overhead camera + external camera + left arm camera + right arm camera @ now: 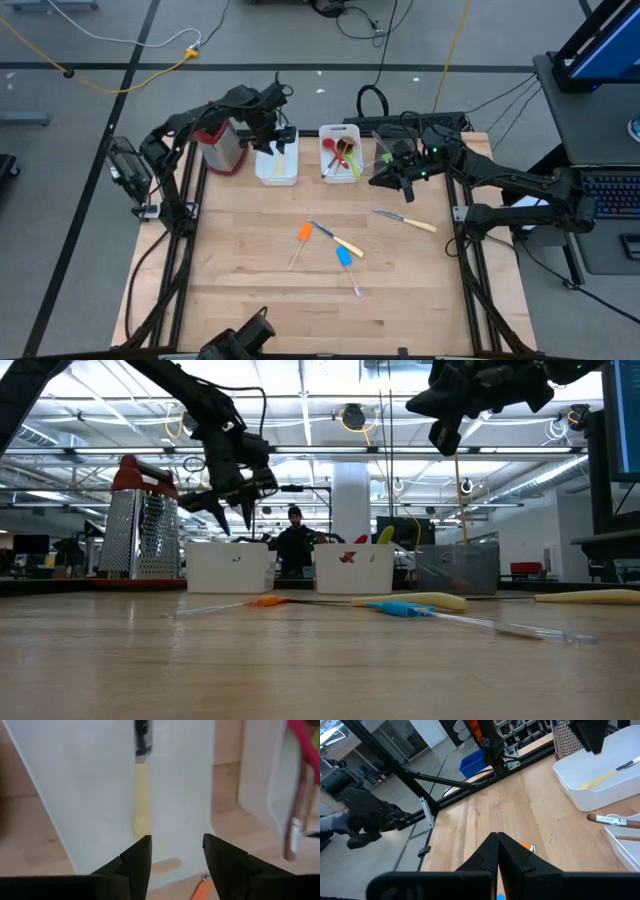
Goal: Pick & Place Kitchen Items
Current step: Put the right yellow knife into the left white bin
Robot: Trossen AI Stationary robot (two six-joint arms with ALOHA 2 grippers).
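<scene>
Wooden tabletop (250,290) fills the high view, grey floor and cables around it; in the low view a big hall with ceiling lights and a person behind the bins, partly hidden.

Nearest on the table: blue spatula (345,260) with a thin clear handle, then orange spatula (303,234) just to its left, head hard to read. Cream-handled knife (340,241) lies between them, blade toward the orange one. Second cream-handled knife (408,220) lies apart to the right. In the low view these four overlap into a flat row, ends hard to separate.

Farther back: two white bins side by side. Left white bin (277,160) holds one cream-handled knife in the bin (142,795), its blade cut off at the frame edge in the left wrist view. Right white bin (340,155) holds a jumble of red, green and wooden utensils, individual pieces not separable. Box grater (221,148) with red top stands left of the bins, partly covered by the left arm.

Left gripper (272,133) hangs over the left bin, fingers apart, nothing between them. Right gripper (385,180) hangs above the table just right of the right bin, fingers pressed together, empty.
</scene>
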